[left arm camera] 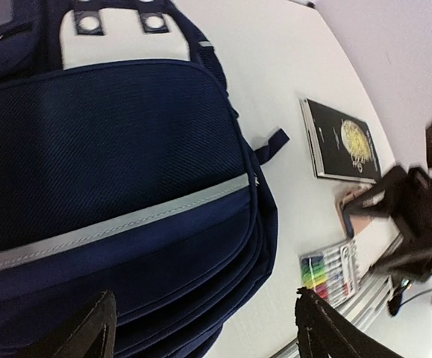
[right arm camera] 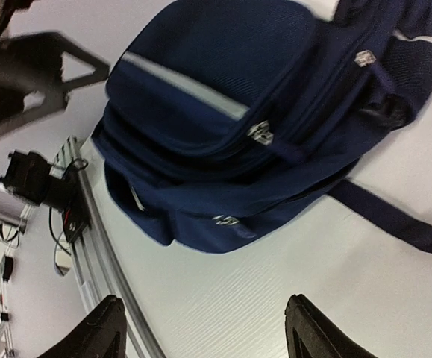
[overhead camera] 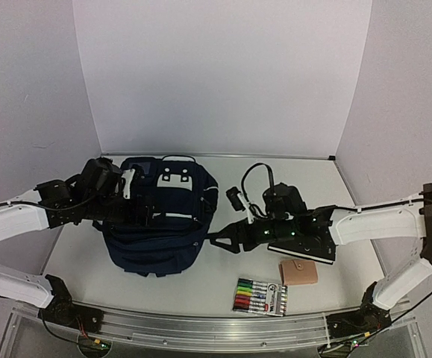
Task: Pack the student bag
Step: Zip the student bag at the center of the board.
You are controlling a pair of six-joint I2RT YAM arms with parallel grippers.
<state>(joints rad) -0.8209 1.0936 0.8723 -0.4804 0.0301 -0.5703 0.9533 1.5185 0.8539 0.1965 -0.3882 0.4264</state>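
So the student bag (overhead camera: 156, 224) is lying flat on the table (overhead camera: 320, 183), a bit left of the middle. Its front faces up, the light grey patches point toward the back wall and the rounded bottom end points toward the arms. The left gripper (left arm camera: 204, 337) hangs right over the front pocket with its fingers spread wide and nothing between them (just navy mesh and the grey stripe underneath, going by the wrist view). Can't tell if a fingertip actually touches the cloth. The right gripper (right arm camera: 204, 332) sits off the bag's right side, low over bare tabletop just beside it, and its claw is spread apart too and empty. One dark strap (right arm camera: 395, 220) trails out of the bag across the table on that side. A couple of zip pulls show along the bag's edge, but I honestly can't tell if the main compartment is open or zipped. The loose stuff is all on the right half. A black book (left arm camera: 342, 142) with a gold emblem on the cover lies flat, partly under the right arm in the top view. A small tan wallet (overhead camera: 298, 272) is just beside its near edge. A pack of coloured markers (overhead camera: 260, 297) sits near the front edge, close to the wallet but apart from it. The small black gadget (overhead camera: 236, 198) with a looped cable on the right arm is its wrist camera.
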